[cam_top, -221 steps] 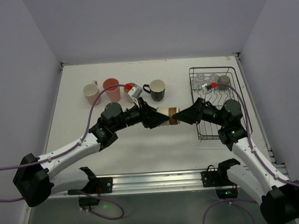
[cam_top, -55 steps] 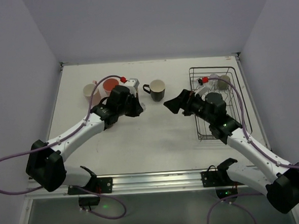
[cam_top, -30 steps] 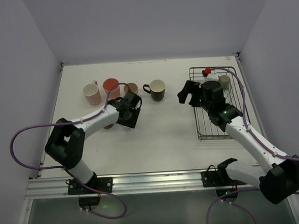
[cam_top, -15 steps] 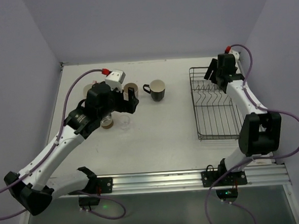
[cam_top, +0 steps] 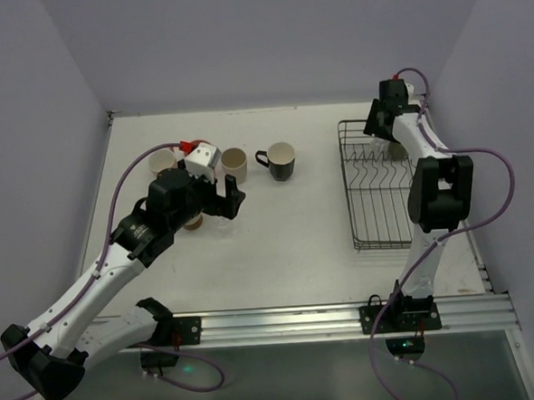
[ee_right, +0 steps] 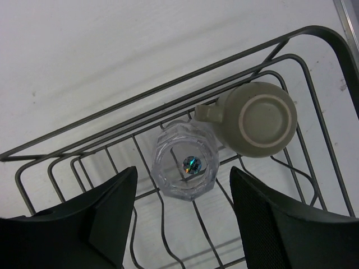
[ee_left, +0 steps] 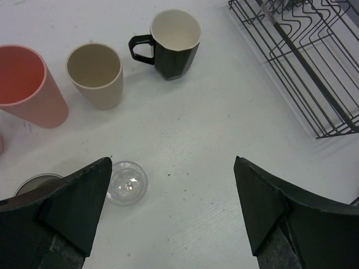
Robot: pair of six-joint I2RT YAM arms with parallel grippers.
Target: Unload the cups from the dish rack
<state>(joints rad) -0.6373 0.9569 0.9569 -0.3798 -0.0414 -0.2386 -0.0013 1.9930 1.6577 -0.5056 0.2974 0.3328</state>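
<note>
**Glass set down on the table; two cups left in the rack**

In the left wrist view, the left gripper [ee_left: 171, 168] is held above the table [ee_left: 213, 129] with its jaws spread wide and nothing between them. A moment ago it was low among the cups. It has since been raised, and a clear glass [ee_left: 127, 182] has been left standing at the lower left of that view. Behind it, across the upper left, the salmon-pink tumbler [ee_left: 28, 87], beige cup [ee_left: 95, 73] and black mug [ee_left: 174, 42] are lined up.

In the overhead view, the right arm has been swung from the near left side of the dish rack [cam_top: 350, 204] to its far end, at the upper right. In the right wrist view, the right gripper [ee_right: 182, 174] is seen with its jaws apart and nothing gripped. A faceted glass [ee_right: 188, 162] sits in the rack at mid-frame, between the fingertips, and an upturned olive-grey mug [ee_right: 263, 117] touches it at the upper right.

One more cup is judged unloaded. The faceted glass appears to be lined up for the next grasp.
</note>
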